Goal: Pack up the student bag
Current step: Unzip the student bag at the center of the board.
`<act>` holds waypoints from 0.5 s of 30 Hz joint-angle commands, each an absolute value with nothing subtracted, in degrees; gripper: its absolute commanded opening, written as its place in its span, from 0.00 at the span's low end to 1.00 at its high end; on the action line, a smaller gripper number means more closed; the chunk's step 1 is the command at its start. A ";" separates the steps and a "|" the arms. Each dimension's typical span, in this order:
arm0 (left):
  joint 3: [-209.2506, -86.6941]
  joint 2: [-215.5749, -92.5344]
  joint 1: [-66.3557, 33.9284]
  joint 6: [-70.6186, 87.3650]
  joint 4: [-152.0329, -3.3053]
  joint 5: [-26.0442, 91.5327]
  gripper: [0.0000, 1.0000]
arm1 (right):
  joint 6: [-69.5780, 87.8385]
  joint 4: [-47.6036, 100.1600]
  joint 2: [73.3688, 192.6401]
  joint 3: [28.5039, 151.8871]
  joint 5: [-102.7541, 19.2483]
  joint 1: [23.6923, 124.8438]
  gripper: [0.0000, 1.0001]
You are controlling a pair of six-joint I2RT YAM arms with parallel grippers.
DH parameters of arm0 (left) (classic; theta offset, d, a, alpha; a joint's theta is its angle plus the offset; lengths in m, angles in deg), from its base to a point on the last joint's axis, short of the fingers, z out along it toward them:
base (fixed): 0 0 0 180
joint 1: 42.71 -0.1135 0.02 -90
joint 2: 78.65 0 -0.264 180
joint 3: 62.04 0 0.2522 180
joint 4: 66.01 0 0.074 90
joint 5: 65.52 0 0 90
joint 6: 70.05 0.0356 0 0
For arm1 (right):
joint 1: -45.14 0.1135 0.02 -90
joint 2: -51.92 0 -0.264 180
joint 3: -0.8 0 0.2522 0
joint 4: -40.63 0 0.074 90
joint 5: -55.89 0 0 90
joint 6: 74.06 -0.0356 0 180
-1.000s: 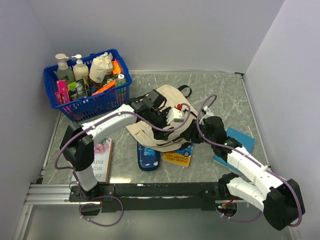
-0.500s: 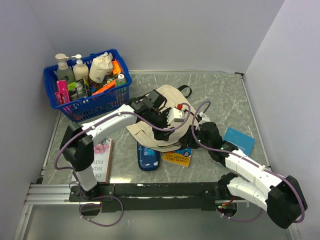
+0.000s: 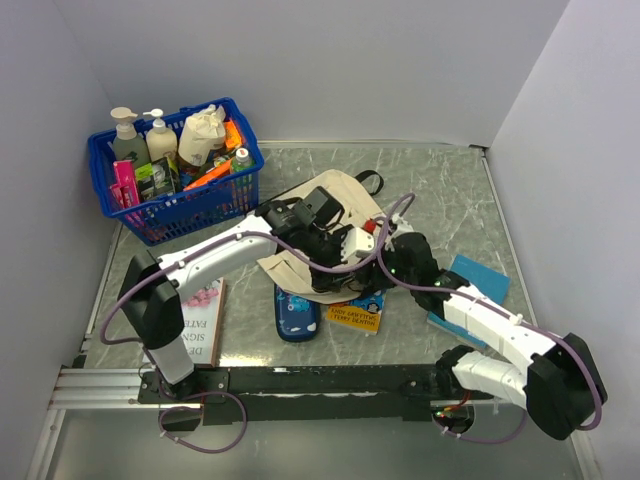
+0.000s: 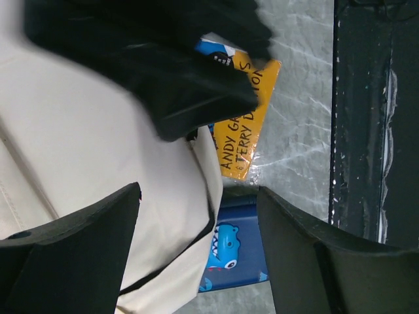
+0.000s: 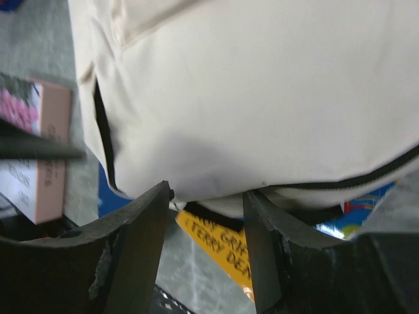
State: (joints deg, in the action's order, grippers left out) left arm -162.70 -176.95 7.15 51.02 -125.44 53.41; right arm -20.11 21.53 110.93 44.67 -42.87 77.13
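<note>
The cream student bag (image 3: 335, 195) with black trim lies mid-table, its lower edge over a yellow book (image 3: 358, 316) and a blue shark pencil case (image 3: 296, 315). My left gripper (image 3: 320, 272) hovers over that edge. In the left wrist view the bag (image 4: 98, 150) fills the left side, and its edge and the pencil case (image 4: 239, 245) show between the open fingers (image 4: 308, 255) of the gripper (image 4: 196, 235). My right gripper (image 3: 372, 278) meets the bag from the right. Seen from its wrist, the gripper (image 5: 204, 222) stands open, its tips at the bag's (image 5: 262, 85) bottom edge above the yellow book (image 5: 222, 252).
A blue basket (image 3: 150, 215) of bottles stands back left. A pink book (image 3: 202, 320) lies front left and shows as (image 5: 39, 150) in the right wrist view. A blue notebook (image 3: 485, 280) lies right of the right arm. The black rail (image 4: 373, 131) runs along the near edge.
The right arm has swung left, up to the bag's lower edge, and its jaws have widened. The left gripper has shifted slightly over the bag, which now lies flatter.
</note>
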 commanded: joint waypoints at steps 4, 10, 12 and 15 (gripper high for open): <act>-160.89 -169.89 10.99 60.02 -129.08 43.04 0.78 | -21.05 20.03 113.80 52.52 -45.01 72.48 0.65; -154.83 -163.21 14.85 67.32 -123.29 38.46 0.82 | -21.23 11.95 112.31 53.93 -46.68 67.21 0.74; -150.80 -161.01 16.96 69.43 -118.55 38.46 0.82 | -20.97 10.10 112.04 54.11 -47.47 65.72 0.75; -146.23 -159.25 19.33 72.41 -113.18 38.46 0.82 | -20.27 7.54 112.65 54.37 -47.91 63.95 0.77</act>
